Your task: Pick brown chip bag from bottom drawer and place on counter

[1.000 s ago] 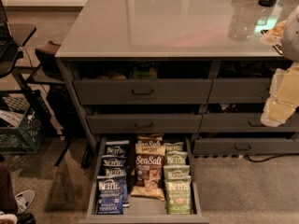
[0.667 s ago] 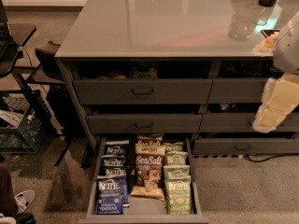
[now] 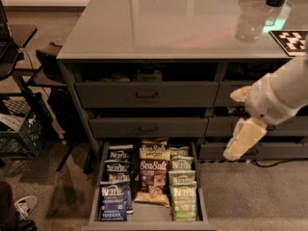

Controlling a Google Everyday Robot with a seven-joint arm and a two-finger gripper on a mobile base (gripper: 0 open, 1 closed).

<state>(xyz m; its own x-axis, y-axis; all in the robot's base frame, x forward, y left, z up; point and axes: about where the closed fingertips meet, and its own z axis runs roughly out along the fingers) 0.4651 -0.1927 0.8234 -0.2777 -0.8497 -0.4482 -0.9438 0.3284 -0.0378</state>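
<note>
Hand [image 3: 240, 141] hangs right of the open bottom drawer [image 3: 97, 186]; it's spread. Inside lies the brown chip bag [image 3: 153, 174], pickup and bench [image 3: 183, 23] placement ahead.

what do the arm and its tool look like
The arm is a bulky white rounded shell with a small slotted vent patch. The tool, at right before the closed drawer fronts, is pale cream and blocky. No cables or markings show.

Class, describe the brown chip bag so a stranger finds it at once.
Under the glossy grey counter, the dark-grey bottom drawer is open. In its middle row, between blue and green Kettle bags, two crinkly tan-brown bags, one behind the other, read "Sea Salt"; the pale gripper hangs above-right.
</note>
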